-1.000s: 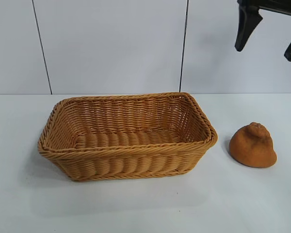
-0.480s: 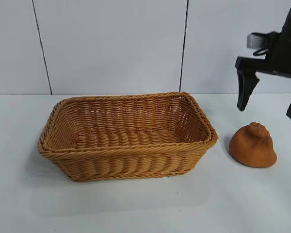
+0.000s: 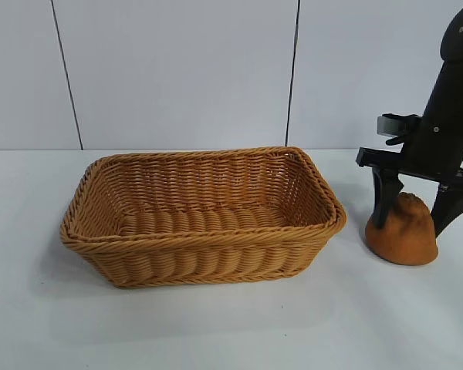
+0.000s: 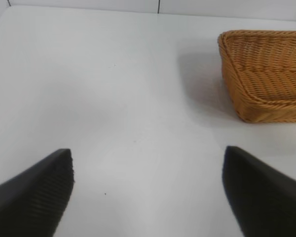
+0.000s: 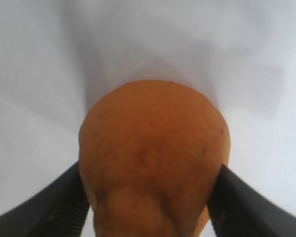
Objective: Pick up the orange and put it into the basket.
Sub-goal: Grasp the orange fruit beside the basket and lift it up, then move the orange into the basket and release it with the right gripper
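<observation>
The orange (image 3: 401,243), a dull brownish-orange lump with a knobby top, sits on the white table just right of the basket (image 3: 201,239), a large tan wicker basket with nothing in it. My right gripper (image 3: 410,227) is down over the orange, open, with one black finger on each side of it. In the right wrist view the orange (image 5: 153,148) fills the gap of the right gripper (image 5: 149,170), both fingers close against its sides. My left gripper (image 4: 147,154) is open and empty above bare table, out of the exterior view.
The white table (image 3: 231,331) runs back to a pale panelled wall. In the left wrist view one end of the basket (image 4: 266,74) shows off to the side, well away from the left gripper's fingers (image 4: 34,192).
The right gripper has come down from above the table until its open fingers straddle the orange. The orange and the basket have not moved.
</observation>
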Tool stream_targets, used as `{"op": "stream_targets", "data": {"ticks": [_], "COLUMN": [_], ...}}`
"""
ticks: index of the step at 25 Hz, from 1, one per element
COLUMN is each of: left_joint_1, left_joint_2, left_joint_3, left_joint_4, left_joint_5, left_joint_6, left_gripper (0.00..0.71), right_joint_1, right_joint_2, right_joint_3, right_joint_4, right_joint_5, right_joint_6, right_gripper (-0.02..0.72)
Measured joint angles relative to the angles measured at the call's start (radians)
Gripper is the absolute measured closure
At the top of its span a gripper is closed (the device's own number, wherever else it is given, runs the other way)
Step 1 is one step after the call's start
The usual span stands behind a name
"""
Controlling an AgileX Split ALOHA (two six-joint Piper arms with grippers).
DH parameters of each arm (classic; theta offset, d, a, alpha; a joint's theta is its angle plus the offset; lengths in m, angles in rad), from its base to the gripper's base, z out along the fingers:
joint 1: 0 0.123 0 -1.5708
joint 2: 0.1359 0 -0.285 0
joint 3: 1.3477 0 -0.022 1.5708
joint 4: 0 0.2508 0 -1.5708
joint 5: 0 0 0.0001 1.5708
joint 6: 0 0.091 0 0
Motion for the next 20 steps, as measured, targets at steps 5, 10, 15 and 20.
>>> {"op": "stream_targets", "data": {"ticks": [5, 10, 15, 20], "left_joint_1": [0.000, 0.000, 0.000, 0.000], "left_joint_2": [0.000, 0.000, 0.000, 0.000], "left_joint_3": [0.000, 0.000, 0.000, 0.000], "left_joint_4": [0.000, 0.000, 0.000, 0.000], "left_joint_5": [0.000, 0.000, 0.000, 0.000], "left_joint_6": [0.000, 0.000, 0.000, 0.000], "left_gripper": [0.123, 0.123, 0.123, 0.125], "right_joint_1": [0.001, 0.029, 0.093, 0.213], "right_joint_2": [-0.074, -0.179, -0.219, -0.219], "right_joint_3": [-0.040, -0.199, -0.317, -0.327], "right_joint_4": [0.006, 0.014, 0.014, 0.012], "right_joint_5": [0.041, 0.070, 0.072, 0.081], "right_joint_6": [-0.003, -0.003, 0.002, 0.017], "right_gripper": [0.659, 0.659, 0.659, 0.659]}}
